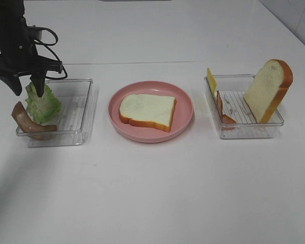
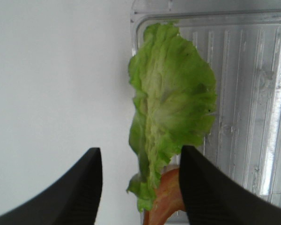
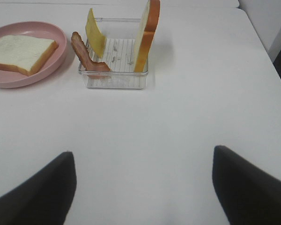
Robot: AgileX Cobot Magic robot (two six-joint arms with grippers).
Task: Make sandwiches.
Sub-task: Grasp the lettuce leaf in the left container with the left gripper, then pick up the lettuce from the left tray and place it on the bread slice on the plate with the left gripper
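One white bread slice (image 1: 147, 111) lies flat on the round pink plate (image 1: 150, 137). Ruffled green lettuce (image 1: 43, 104) stands upright in the left clear tray (image 1: 86, 101), beside a bacon strip (image 1: 28, 122) draped over the tray's edge. My left gripper (image 1: 27, 91) hangs over that tray. In the left wrist view the lettuce (image 2: 171, 103) stands between its fingers (image 2: 140, 187), with a gap on one side, and the gripper is closing. My right gripper (image 3: 143, 187) is open over bare table and holds nothing.
The right clear tray (image 1: 244, 129) holds an upright bread slice (image 1: 268, 91), a yellow cheese slice (image 1: 211, 80) and a bacon strip (image 1: 223, 112) leaning on its wall. The right wrist view shows the same tray (image 3: 114, 79) and the plate (image 3: 9, 82).
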